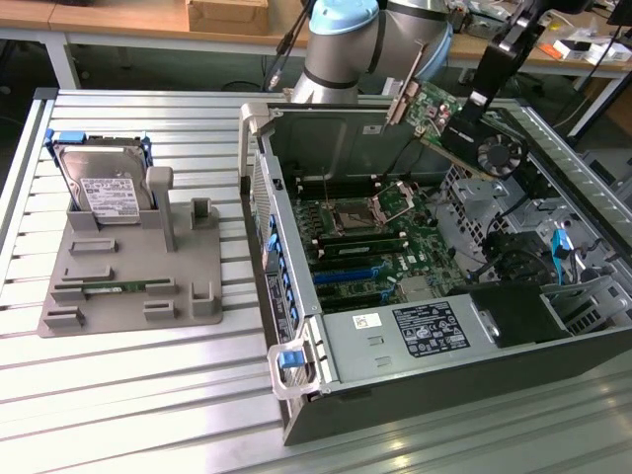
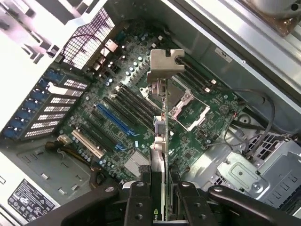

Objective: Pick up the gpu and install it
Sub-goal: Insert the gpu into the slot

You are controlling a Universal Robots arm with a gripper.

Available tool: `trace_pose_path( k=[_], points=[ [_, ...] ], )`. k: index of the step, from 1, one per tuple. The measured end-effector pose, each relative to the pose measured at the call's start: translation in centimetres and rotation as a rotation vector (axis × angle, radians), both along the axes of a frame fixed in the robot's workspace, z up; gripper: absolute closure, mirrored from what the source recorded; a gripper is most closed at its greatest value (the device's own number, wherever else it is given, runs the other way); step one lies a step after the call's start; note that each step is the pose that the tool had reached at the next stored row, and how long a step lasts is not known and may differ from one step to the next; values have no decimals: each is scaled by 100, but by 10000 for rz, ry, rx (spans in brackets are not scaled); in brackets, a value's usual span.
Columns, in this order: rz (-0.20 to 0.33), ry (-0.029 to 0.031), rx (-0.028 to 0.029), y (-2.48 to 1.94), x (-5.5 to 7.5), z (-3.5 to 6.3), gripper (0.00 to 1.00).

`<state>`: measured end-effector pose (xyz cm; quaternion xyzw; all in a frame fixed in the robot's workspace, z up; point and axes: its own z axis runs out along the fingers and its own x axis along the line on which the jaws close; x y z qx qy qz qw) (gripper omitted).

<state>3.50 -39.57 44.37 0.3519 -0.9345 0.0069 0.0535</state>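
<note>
The gpu [image 1: 459,128] is clamped in the gripper [image 2: 163,190], suspended at 1 o'clock above the open case [image 1: 395,395]; insertion is not yet done

I see the case [image 1: 395,385] open on top, clear air between gpu [image 1: 454,123] and motherboard [image 1: 395,252]. Blue slot [image 2: 115,120] unblocked from above. Obstacles: CPU socket's raised frame [image 2: 188,107], memory slots [image 2: 129,101] beside it, drive cage [image 1: 474,197] with black cables [image 1: 506,255] (exterior view's right, tight there). Wall with blue clips [image 1: 278,269] bounds the exterior view's left. I'd call the board's middle the free lane.
</note>
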Motion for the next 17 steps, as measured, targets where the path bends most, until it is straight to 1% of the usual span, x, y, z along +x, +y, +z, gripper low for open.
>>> trace_pose_path(
  k=[1, 2, 4, 5, 7, 9, 10, 11, 12, 14, 17],
  points=[
    [284, 0, -1, 0, 0, -1, 74],
    [414, 0, 1, 0, 0, -2, 74],
    [851, 0, 0, 0, 0, -3, 74],
    [1250, 0, -1, 0, 1, -5, 74],
    [1880, 0, 0, 0, 1, -9, 74],
    [2771, 0, -1, 0, 1, -13, 74],
    [3057, 0, -1, 0, 1, -15, 74],
    [3474, 0, 0, 0, 1, -17, 74],
    [3770, 0, -1, 0, 1, -19, 74],
    [4522, 0, -1, 0, 2, -23, 74],
    [5397, 0, -1, 0, 3, -28, 74]
  ],
)
